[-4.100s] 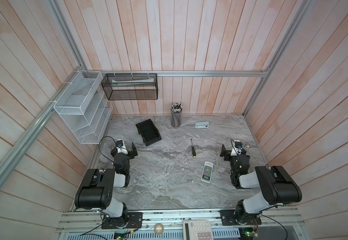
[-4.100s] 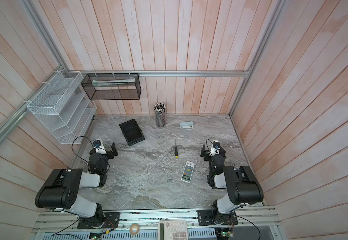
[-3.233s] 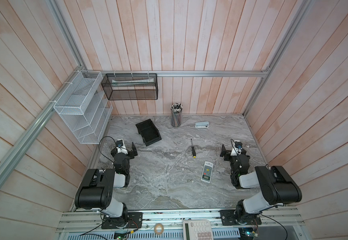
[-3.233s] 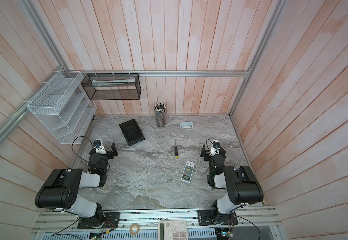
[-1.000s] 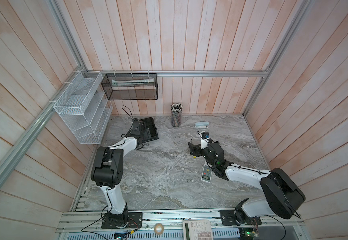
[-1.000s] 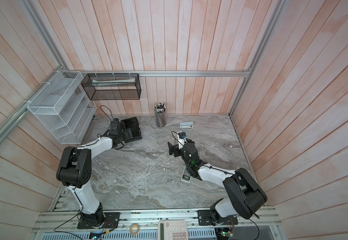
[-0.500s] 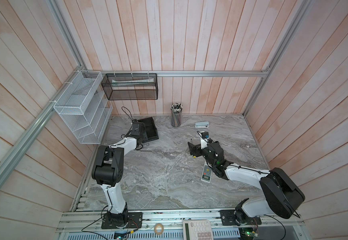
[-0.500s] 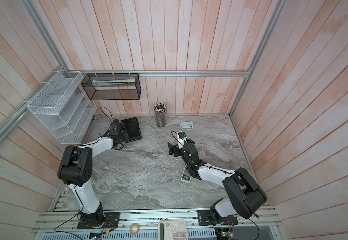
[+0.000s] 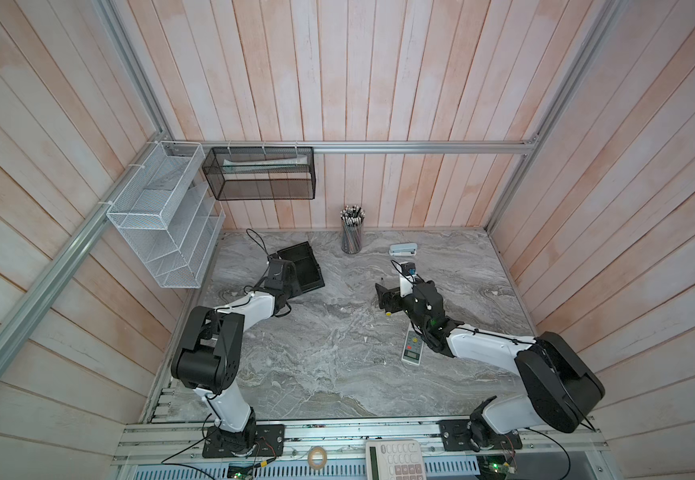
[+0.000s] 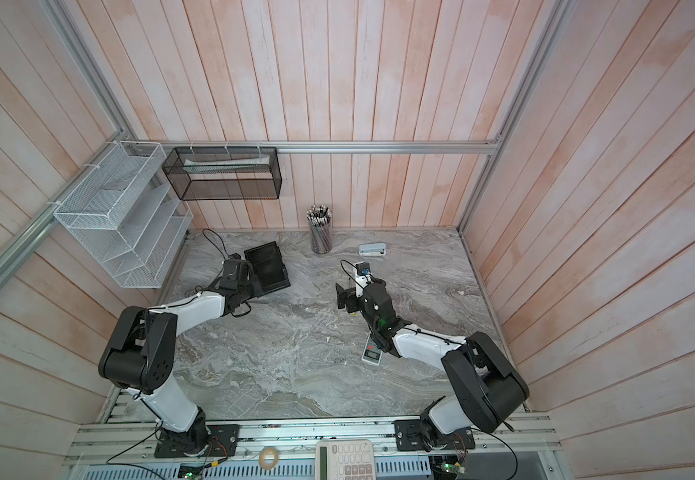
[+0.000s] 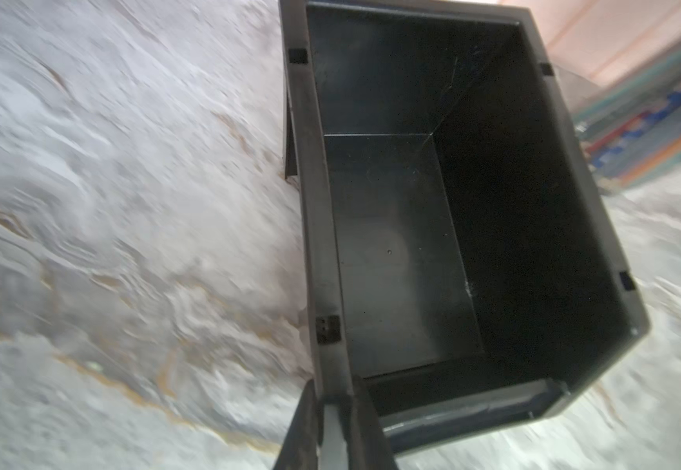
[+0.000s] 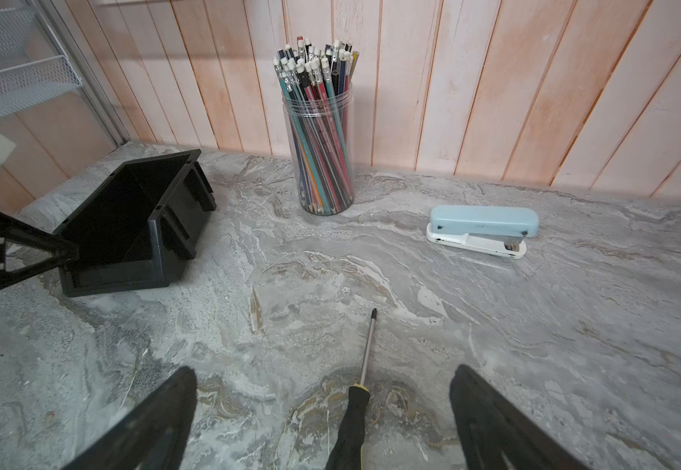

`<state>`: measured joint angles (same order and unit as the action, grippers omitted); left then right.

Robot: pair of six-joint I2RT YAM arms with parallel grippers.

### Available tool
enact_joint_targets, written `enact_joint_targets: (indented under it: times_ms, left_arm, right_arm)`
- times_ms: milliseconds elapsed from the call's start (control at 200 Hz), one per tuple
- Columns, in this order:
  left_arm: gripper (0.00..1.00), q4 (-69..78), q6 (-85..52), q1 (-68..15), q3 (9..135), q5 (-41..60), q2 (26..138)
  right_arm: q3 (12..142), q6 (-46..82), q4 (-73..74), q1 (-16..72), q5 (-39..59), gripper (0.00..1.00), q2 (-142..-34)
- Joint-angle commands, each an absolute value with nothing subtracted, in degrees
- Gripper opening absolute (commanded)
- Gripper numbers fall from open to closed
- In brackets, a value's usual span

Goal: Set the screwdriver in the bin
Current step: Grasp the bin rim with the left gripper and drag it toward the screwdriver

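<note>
Near the back left corner of the grey marbled bench (image 12: pixel 493 325), my left gripper (image 11: pixel 332 401) was pinched tight on the side wall of the black bin (image 11: pixel 310 203), close to its low front lip. A jar of pencils (image 12: pixel 322 154) stood at the back edge. Around mid-bench, my right gripper (image 12: pixel 322 369) was spread wide, a finger on either side of the screwdriver (image 12: pixel 356 396) without touching it. The screwdriver lay flat, tip toward the back edge. A pale blue stapler (image 12: pixel 481 230) lay further right.

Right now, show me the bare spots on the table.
Widest: the middle and front, between bin and remote. Also right of the stapler. Crowded: the right gripper straddling the screwdriver, by the remote.
</note>
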<state>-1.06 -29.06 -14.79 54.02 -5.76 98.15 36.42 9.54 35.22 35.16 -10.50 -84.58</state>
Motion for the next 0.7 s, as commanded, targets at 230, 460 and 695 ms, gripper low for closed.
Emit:
enact_joint_targets:
  times_ms: [230, 460, 695]
  left_arm:
    - [0.15, 6.7, -44.0, -25.8, 47.1, -5.8, 95.7]
    - [0.21, 5.3, -43.4, -34.8, 48.2, -13.3, 95.8]
    - [0.3, 5.5, -41.8, -36.8, 45.9, -14.0, 90.4]
  right_arm:
    - [44.4, 17.1, 14.5, 34.3, -13.0, 0.98, -89.0]
    - [44.6, 20.2, 7.8, 34.0, -9.6, 0.97, -90.0]
    - [49.6, 21.4, 4.7, 32.3, -6.6, 0.96, -94.0]
